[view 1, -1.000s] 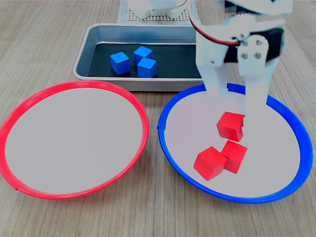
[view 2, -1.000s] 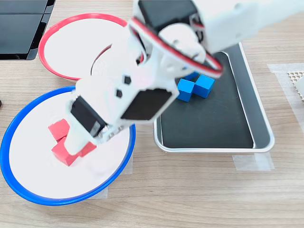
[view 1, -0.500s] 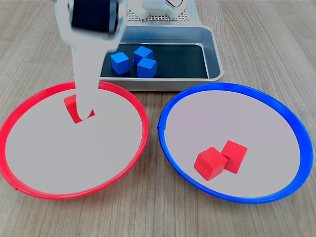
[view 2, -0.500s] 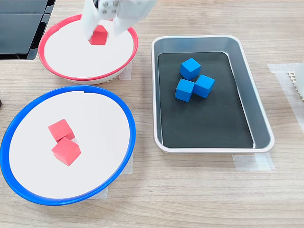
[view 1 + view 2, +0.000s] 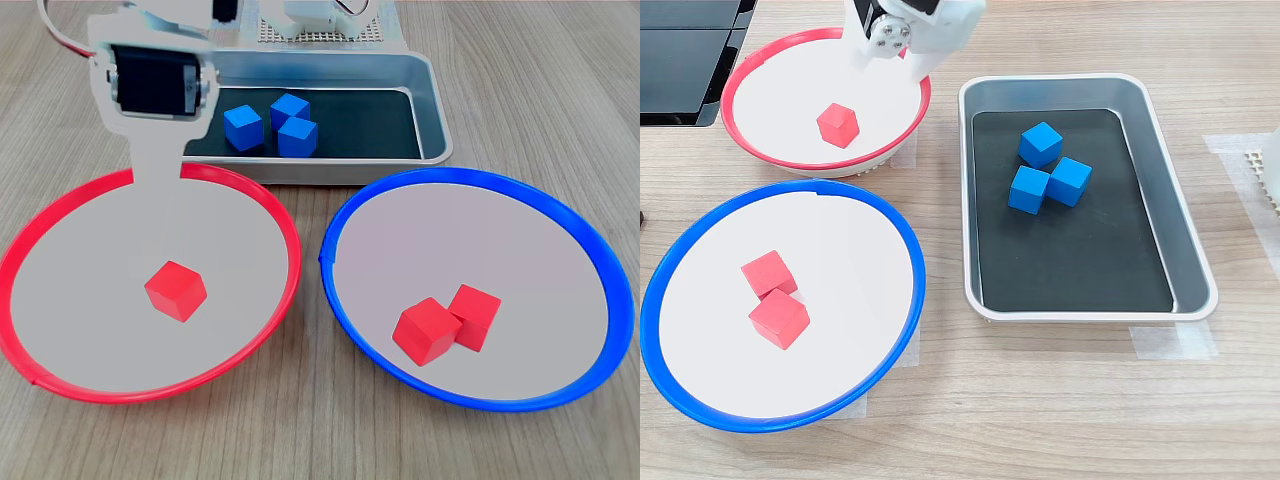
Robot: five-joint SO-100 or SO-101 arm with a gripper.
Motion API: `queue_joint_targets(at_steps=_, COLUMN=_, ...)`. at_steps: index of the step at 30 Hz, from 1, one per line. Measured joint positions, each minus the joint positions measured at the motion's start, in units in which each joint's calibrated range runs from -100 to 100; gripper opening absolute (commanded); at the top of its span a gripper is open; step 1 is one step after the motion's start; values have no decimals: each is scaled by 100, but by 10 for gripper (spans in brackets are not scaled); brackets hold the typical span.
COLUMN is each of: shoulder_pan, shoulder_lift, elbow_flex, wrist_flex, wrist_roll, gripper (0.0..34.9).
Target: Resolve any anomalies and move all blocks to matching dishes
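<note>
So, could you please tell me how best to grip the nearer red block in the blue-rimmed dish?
From above, fingers on the two free side faces of the nearer red block; its far right side touches the other red block.

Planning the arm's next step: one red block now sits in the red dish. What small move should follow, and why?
Probably swing the hand over to the blue dish: two red blocks lie there, touching, mismatched. The hand appears empty above the red dish.
</note>
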Motion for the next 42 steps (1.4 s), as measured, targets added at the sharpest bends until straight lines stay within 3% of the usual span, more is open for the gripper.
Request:
queue_joint_targets(at_steps=2, shoulder_pan=-71, shoulder_lift=-554, elbow_flex=-163, wrist_flex=848, wrist_roll=-10, gripper=155)
queue_joint_targets(at_steps=4, shoulder_pan=-27, shoulder_lift=-810, elbow_flex=-181, wrist_flex=1264, wrist_roll=10, gripper=158)
queue_joint_targets(at_steps=6, shoulder_pan=9, shoulder_lift=-1697, elbow_flex=-109, wrist_flex=2447, wrist_roll=293, gripper=160)
queue_joint_targets(at_steps=9, shoulder_pan=248, shoulder_lift=-2438, elbow_flex=535, wrist_flex=3206, wrist_roll=674, gripper=158)
queue_joint_targets(at_steps=16, shoulder_pan=540, shoulder_lift=-3265, elbow_flex=2940, wrist_flex=2569, wrist_roll=1035, gripper=156)
queue_joint_targets(at_steps=32, shoulder_pan=319, shoulder_lift=-2950, elbow_flex=4283, wrist_flex=905, wrist_roll=1255, gripper=148)
queue_joint_targets(at_steps=34, shoulder_pan=292, shoulder_lift=-2890, elbow_flex=4310, wrist_flex=816, wrist_roll=1260, gripper=122)
queue_joint_targets(at_steps=35, shoulder_pan=274, shoulder_lift=-2864, elbow_flex=4310, wrist_flex=791, wrist_roll=1260, gripper=69)
queue_joint_targets(at_steps=37, shoulder_pan=195, shoulder_lift=-2779, elbow_flex=4310, wrist_flex=710, wrist_roll=1284, gripper=2)
queue_joint_targets(at_steps=42, shoulder_pan=27, shoulder_lift=-2779, elbow_flex=4310, wrist_flex=701, wrist_roll=1358, gripper=1)
